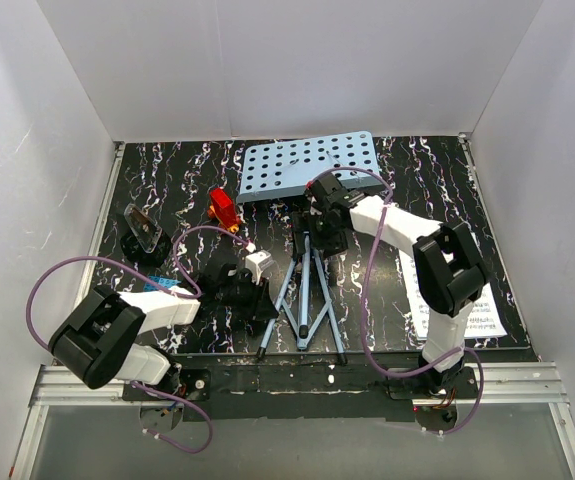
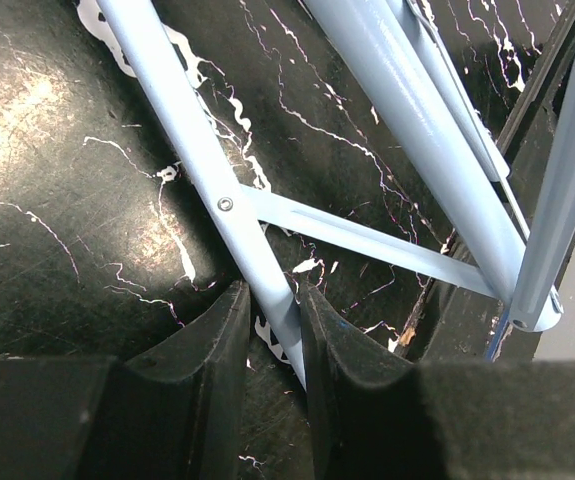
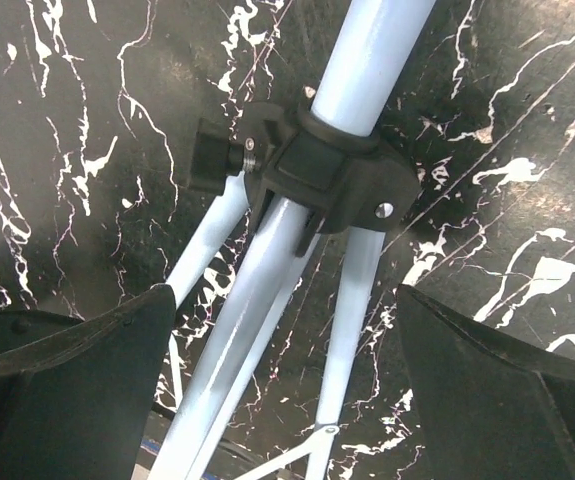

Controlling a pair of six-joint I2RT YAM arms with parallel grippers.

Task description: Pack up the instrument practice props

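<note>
Left fingers [image 2: 207, 350] pinching stand leg [image 2: 182, 130], wrist view only

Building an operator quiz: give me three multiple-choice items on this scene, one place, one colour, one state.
1. Where is the white printed sheet-music page? A on the perforated plate; B against the back wall; C on the black marbled table beside the right arm.
2. What colour is the plastic clamp collar on the light-blue metal music stand? A black; B red; C white.
3. The left arm's fingers are: A spread wide; B closed on a tripod leg; C holding paper.
Key: C, flat by that arm; A, seen in the right wrist view; B, the leg sits pinched between them.
</note>
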